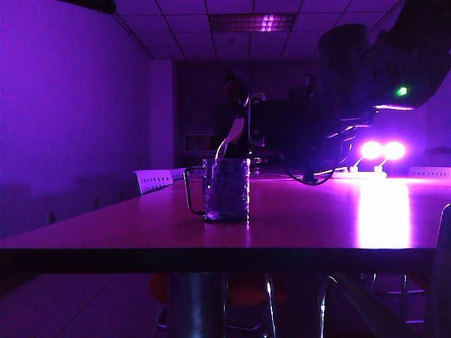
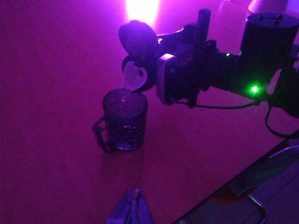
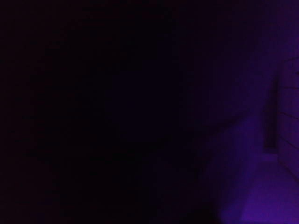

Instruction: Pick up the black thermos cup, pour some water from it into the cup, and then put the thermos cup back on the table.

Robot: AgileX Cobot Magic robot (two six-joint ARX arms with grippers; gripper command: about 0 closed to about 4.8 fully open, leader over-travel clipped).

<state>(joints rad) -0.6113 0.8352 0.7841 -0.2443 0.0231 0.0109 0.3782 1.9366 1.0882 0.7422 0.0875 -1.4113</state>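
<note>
The cup (image 1: 226, 190) (image 2: 124, 122), a dimpled glass mug with a dark loop handle, stands on the table (image 1: 317, 225) (image 2: 56, 93). Just above its rim the black thermos cup (image 2: 140, 42) (image 1: 257, 130) hangs tipped on its side. Its pale spout piece (image 2: 134, 77) points down, and a thin stream of water falls into the mug. My right gripper (image 2: 163, 77) is shut on the thermos body. Its own wrist view is almost black and shows nothing clear. My left gripper (image 2: 133, 193) hovers over the table short of the mug, fingertips together with nothing between them.
Two bright lamps (image 1: 382, 150) glare at the far end of the table. A pale chair back (image 1: 153, 180) stands at its left side. The table's edge (image 2: 224, 186) runs close beside my left gripper, with a chair below. The room is dim and purple.
</note>
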